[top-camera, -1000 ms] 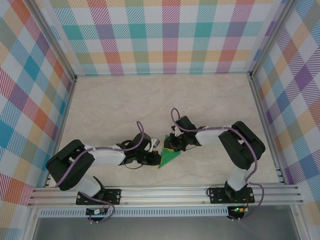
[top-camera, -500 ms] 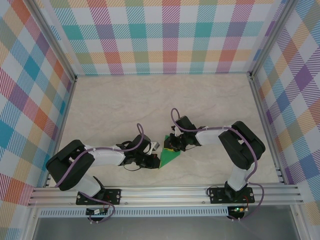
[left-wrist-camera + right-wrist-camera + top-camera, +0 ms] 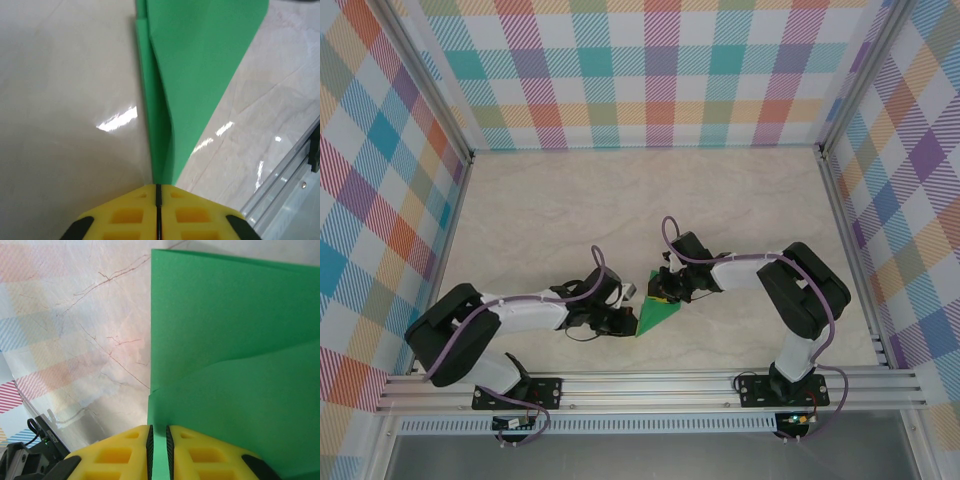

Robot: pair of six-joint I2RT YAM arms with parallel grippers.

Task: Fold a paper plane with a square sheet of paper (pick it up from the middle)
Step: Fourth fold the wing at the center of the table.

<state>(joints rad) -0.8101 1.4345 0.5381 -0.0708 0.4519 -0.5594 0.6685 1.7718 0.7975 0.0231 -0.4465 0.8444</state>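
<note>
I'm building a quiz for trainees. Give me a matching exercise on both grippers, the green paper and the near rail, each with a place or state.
1 left gripper
2 right gripper
3 folded green paper
4 aluminium rail

a along the table's near edge
b shut on the paper's narrow tip
c spanning between both grippers
d shut on the paper's broad part

Pairs: 1-b, 2-d, 3-c, 4-a

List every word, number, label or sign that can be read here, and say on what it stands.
None: no word, number, label or sign can be read.
The green paper is plain, the table bears marble veins, the walls coloured checks.
Any print on the small boards below the arm bases is too small to read.
</note>
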